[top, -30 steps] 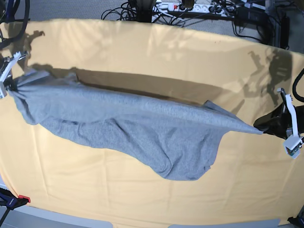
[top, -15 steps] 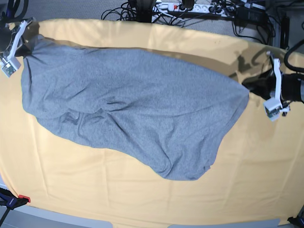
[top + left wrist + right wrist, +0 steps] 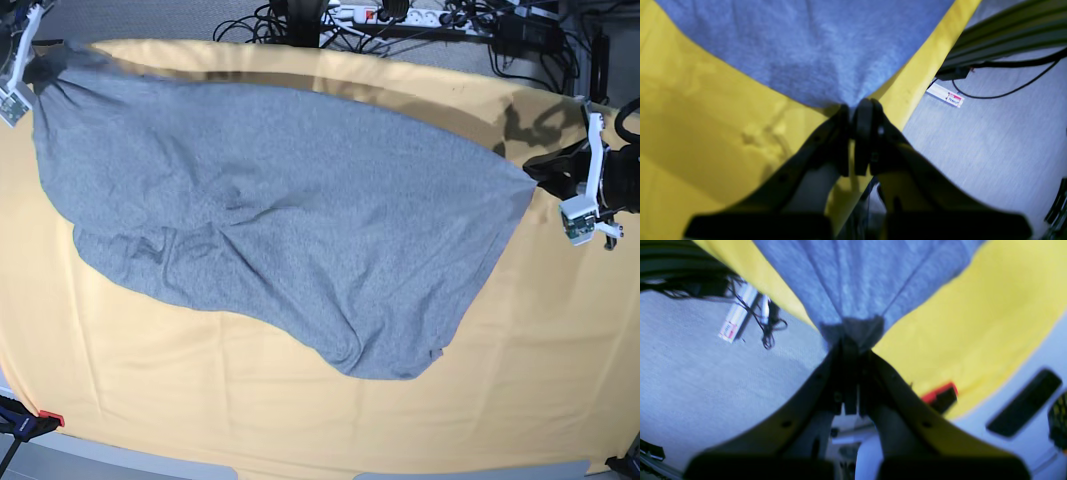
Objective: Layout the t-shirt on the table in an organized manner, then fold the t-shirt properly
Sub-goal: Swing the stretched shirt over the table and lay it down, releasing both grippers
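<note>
Two arms of mine hold one garment over the counter (image 3: 300,420), whose pale yellow-orange cloth runs far wider than the shirt and shows faint crease lines along its near side. Spread across the middle of it is the t-shirt (image 3: 280,220), heather grey and plain on the side facing up, reaching from the far corner on the base view's left across to the edge on its right. Its lower part lies rumpled on the cloth, with a rounded lobe sagging toward the near edge, while its far edge casts a dark shadow band on the counter behind it.

My left fingers (image 3: 855,111) are clenched on a pinched corner of the grey fabric; in the left wrist view that corner sits by the counter's edge, with grey floor beside it. My right fingers (image 3: 851,340) are likewise clamped on a bunched, gathered fold of the shirt, pleats fanning away from them. Cables (image 3: 400,20) and a power strip (image 3: 350,14) lie on the floor beyond the far edge. A red-tipped clamp (image 3: 30,420) grips the near corner.
</note>
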Controlling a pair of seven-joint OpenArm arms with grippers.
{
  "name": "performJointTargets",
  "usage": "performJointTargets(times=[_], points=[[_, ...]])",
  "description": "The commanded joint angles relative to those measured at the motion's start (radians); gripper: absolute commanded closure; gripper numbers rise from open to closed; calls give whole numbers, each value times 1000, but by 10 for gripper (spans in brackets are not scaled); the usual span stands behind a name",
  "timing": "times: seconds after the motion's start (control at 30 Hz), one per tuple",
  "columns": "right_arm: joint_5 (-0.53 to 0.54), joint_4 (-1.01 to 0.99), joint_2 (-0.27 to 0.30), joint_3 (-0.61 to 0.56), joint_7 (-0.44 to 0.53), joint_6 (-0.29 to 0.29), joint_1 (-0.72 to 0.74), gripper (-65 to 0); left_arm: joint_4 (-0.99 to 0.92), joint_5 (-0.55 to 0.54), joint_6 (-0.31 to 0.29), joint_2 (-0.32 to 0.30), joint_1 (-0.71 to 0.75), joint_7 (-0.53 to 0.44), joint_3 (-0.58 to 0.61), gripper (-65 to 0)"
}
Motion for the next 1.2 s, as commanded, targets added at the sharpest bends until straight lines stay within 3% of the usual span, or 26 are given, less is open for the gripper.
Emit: performJointTargets(times=[0.0, 0.27, 0.57, 1.03, 1.17], points=[[16, 8, 17, 32, 1, 4, -25, 0, 9, -16, -2, -37, -11, -11, -13, 0], [73, 8, 15, 72, 1, 7, -99, 0, 9, -16, 17, -69, 4, -11, -13, 0], [130, 8, 9, 72, 1, 8, -99, 0, 9, -16, 8, -66, 174, -11, -13, 0], [115, 8, 7, 72, 1, 8, -204, 0, 9, -16, -2, -84, 188, -11, -13, 0], [122, 8, 7, 72, 1, 11, -215, 0, 9, -16, -2, -89, 253, -11, -13, 0]])
